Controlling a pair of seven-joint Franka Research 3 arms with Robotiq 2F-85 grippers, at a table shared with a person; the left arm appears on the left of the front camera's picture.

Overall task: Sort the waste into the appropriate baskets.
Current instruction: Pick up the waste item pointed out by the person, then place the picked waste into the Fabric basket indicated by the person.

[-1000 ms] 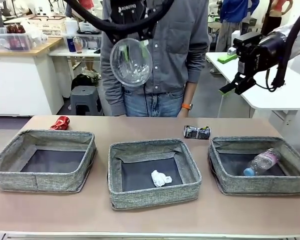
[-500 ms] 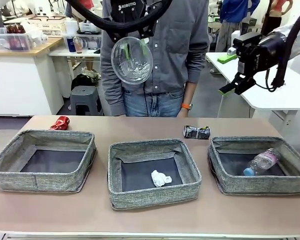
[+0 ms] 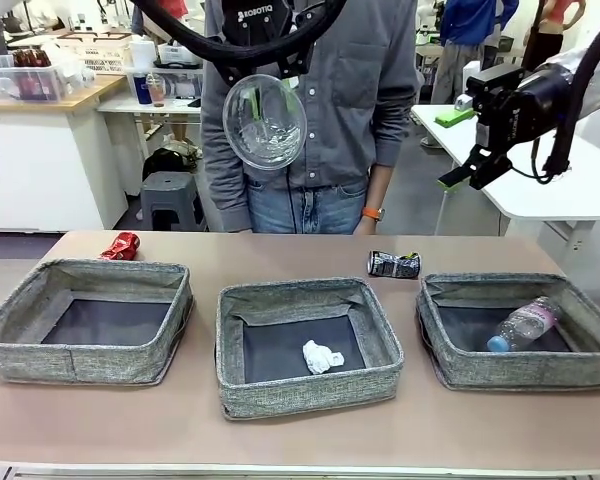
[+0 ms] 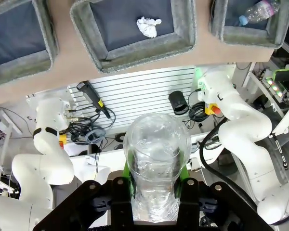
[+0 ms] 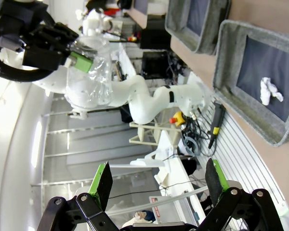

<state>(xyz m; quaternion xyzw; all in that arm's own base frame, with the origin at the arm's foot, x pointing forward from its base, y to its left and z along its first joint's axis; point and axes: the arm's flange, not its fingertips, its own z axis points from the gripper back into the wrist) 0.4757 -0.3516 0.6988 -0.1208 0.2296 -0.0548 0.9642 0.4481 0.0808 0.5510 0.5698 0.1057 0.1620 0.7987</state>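
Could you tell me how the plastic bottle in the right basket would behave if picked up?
The bottle looks empty, so probably light. Its thin clear wall may dent under a squeeze. Lying on its side in the basket, it could roll.

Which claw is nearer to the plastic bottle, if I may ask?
Right. The right claw hangs open, raised on the bottle side; the left claw holds the cup, raised in line with the middle basket.

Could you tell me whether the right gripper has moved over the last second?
No. The right gripper hangs at the same spot beside the white table behind it.
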